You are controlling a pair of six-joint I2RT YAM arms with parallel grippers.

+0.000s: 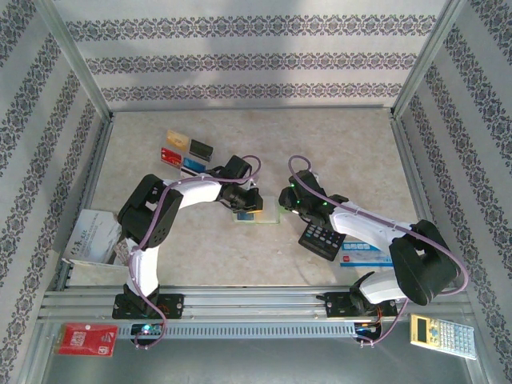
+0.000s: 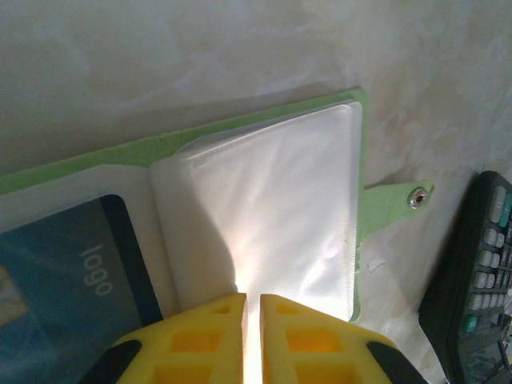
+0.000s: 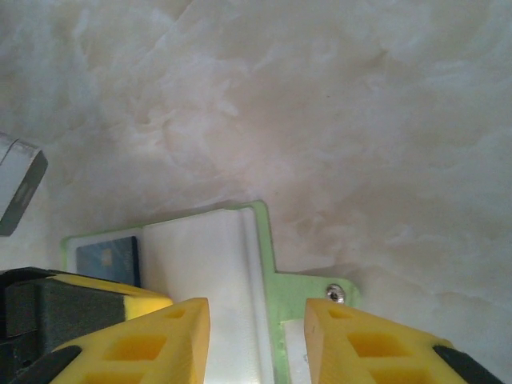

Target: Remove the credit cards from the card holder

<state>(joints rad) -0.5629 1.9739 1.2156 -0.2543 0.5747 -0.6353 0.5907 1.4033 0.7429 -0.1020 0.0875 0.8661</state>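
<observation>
The card holder (image 1: 270,217) lies open at the middle of the bench (image 1: 344,152), between both tools. We see the left tool (image 2: 252,324) closed to a thin slit at the near edge of a cream sleeve (image 2: 280,208), which lies beneath the slit and is not pinched. The right tool (image 3: 256,340) stands moderately wide, straddling the holder's snap-tab edge without gripping it. One blue card (image 2: 72,272) sits in the holder's other sleeve. Four credit cards (image 1: 175,138) lie close together at far left; a black calculator (image 1: 320,238) lies near the tab.
</observation>
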